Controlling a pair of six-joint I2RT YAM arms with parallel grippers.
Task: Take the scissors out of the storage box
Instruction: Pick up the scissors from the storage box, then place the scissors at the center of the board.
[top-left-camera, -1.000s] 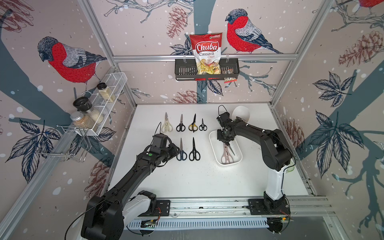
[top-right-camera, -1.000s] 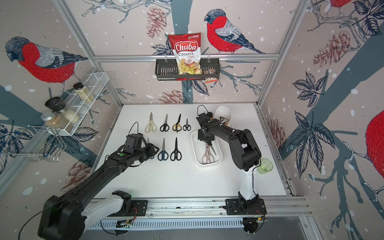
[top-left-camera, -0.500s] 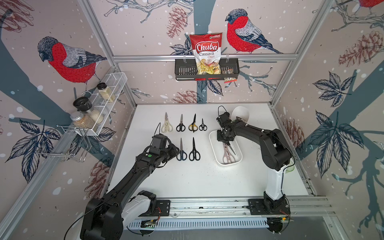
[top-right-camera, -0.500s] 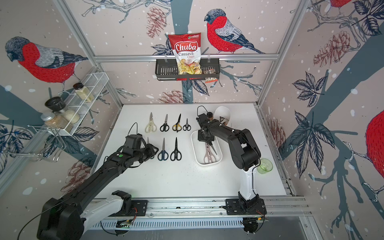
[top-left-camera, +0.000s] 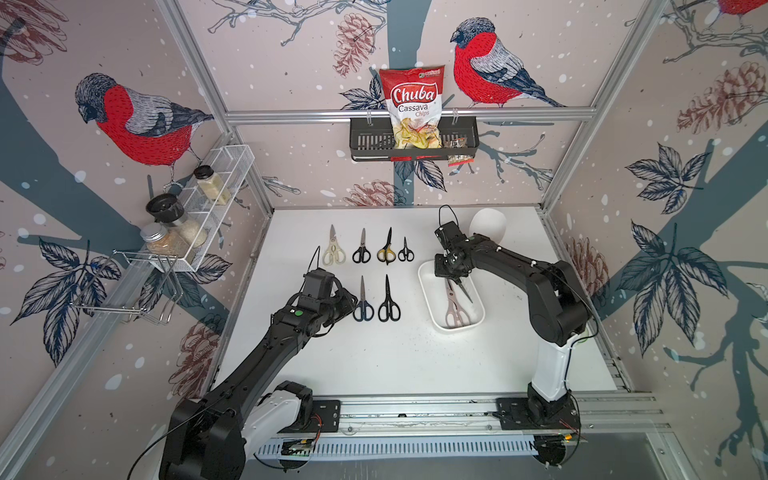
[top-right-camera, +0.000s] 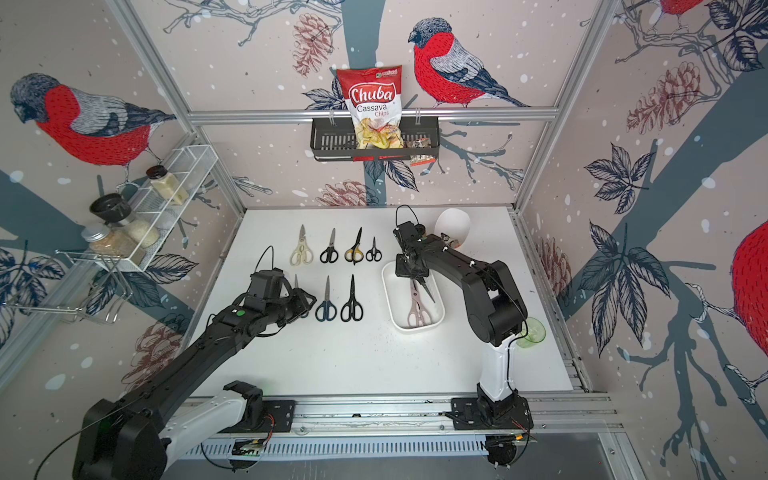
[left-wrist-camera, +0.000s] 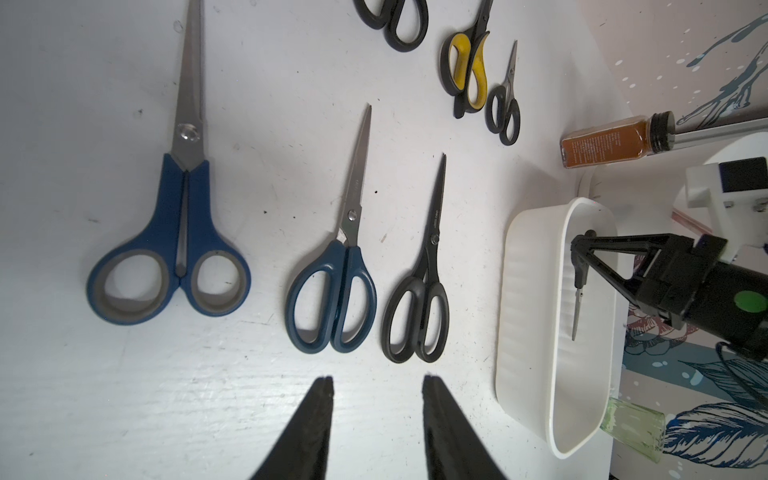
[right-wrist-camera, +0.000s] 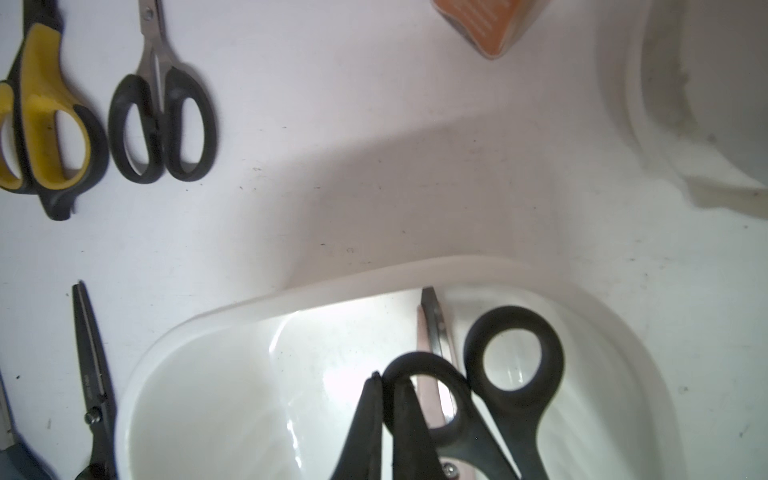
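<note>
**Storage box**: shallow white tray on the white worktop. All places below are given from this box.

**Right claw**: over the far end of the storage box. Its fingers are pressed together on one handle ring of the black-handled scissors. In the left wrist view that pair's blade points down inside the box. Whether its tip touches the box floor cannot be told.

**Pinkish-beige scissors**: lying flat in the storage box beneath the held pair, handles toward the box's near end.

**Left claw**: partly open with nothing between its fingers. It is above the worktop on the left-arm side of the storage box, well apart from it.

**Near row, left-arm side of the storage box:** long black scissors closest to the box, then dark blue scissors, then blue-and-grey scissors farthest out. All lie flat with blades closed.

**Far row, same side, level with the box's far end and beyond:** small black scissors closest to the box. Then come black-and-yellow scissors, medium black scissors and cream scissors.

**White cup**: on the worktop beyond the far end of the storage box.

**Brown bottle**: standing beside the cup.
</note>
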